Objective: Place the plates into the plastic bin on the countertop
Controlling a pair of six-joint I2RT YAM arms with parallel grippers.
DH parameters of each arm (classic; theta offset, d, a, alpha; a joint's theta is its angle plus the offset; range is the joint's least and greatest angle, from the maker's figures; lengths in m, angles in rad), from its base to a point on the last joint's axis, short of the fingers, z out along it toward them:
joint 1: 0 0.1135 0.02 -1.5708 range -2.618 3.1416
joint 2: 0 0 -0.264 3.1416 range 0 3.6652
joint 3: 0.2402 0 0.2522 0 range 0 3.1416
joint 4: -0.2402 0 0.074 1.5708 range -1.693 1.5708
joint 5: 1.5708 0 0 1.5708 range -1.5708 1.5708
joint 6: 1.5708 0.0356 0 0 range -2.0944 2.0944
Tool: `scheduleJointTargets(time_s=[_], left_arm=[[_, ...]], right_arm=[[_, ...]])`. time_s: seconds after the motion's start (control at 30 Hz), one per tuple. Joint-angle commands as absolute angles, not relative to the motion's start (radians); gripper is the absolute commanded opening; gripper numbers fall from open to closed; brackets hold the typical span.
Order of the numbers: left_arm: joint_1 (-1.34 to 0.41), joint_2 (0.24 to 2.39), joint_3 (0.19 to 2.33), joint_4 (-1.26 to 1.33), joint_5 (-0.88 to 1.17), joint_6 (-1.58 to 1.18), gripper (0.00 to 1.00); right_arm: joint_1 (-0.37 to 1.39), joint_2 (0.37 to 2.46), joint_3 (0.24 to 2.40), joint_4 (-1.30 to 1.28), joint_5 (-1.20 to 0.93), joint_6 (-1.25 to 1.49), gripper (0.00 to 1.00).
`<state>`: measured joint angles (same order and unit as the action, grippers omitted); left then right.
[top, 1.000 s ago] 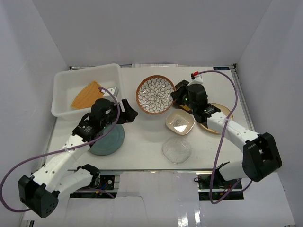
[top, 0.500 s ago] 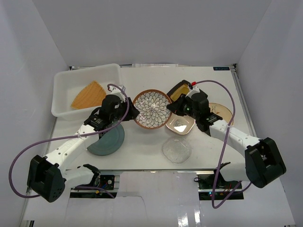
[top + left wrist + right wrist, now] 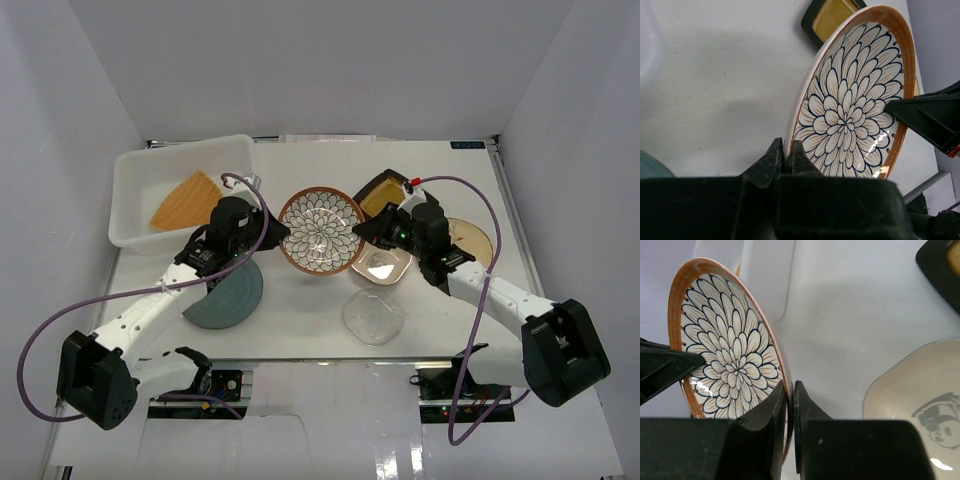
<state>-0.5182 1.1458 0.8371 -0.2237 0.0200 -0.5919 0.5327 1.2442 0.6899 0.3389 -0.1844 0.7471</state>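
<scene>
The petal-patterned plate (image 3: 321, 230) is over the middle of the counter (image 3: 300, 315), pinched from both sides. The left hand (image 3: 280, 238) clamps its rim at 9 o'clock and the right hand (image 3: 360, 231) at 3 o'clock, fingers narrowed onto the edge. Both arms reach inward, elbows bowed outward. The plastic bin (image 3: 232, 150) lies at 10 o'clock, with an orange fan plate (image 3: 183, 203) inside.

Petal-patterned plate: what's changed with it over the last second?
The petal-patterned plate came toward the robot with the right end effector on its right rim. The left end effector swung over and closed on its left rim, so both now pinch it. The orange fan plate in the plastic bin, grey-blue plate, cream bowl and glass plate stayed put.
</scene>
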Motion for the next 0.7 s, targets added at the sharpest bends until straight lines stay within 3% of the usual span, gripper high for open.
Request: scheduleJointTargets(time_s=[0.0, 0.03, 0.1, 0.13, 0.17, 0.2, 0.37, 0.67], left_arm=[[-0.526, 1.118, 0.876, -0.207, 0.023, -0.566, 0.00], [-0.525, 1.108, 0.882, -0.210, 0.015, -0.568, 0.00], [-0.519, 1.094, 0.913, -0.228, 0.015, -0.558, 0.00], [-0.514, 1.095, 0.934, -0.256, 0.015, -0.555, 0.00], [-0.497, 1.098, 0.978, -0.270, -0.015, -0.555, 0.00], [-0.488, 1.103, 1.001, -0.281, -0.011, -0.552, 0.00], [-0.318, 1.144, 1.150, -0.342, 0.064, -0.563, 0.00], [0.145, 1.267, 1.223, -0.330, 0.196, -0.687, 0.00]], right_arm=[[0.545, 1.193, 0.700, 0.578, -0.301, 0.845, 0.08], [0.545, 1.192, 0.695, 0.574, -0.298, 0.845, 0.08], [0.543, 1.189, 0.689, 0.548, -0.291, 0.836, 0.23], [0.545, 1.190, 0.690, 0.534, -0.293, 0.824, 0.33], [0.543, 1.190, 0.689, 0.517, -0.296, 0.819, 0.53], [0.545, 1.184, 0.684, 0.502, -0.302, 0.813, 0.60], [0.545, 1.128, 0.647, 0.417, -0.301, 0.758, 0.87], [0.554, 1.055, 0.595, 0.310, -0.299, 0.675, 0.86]])
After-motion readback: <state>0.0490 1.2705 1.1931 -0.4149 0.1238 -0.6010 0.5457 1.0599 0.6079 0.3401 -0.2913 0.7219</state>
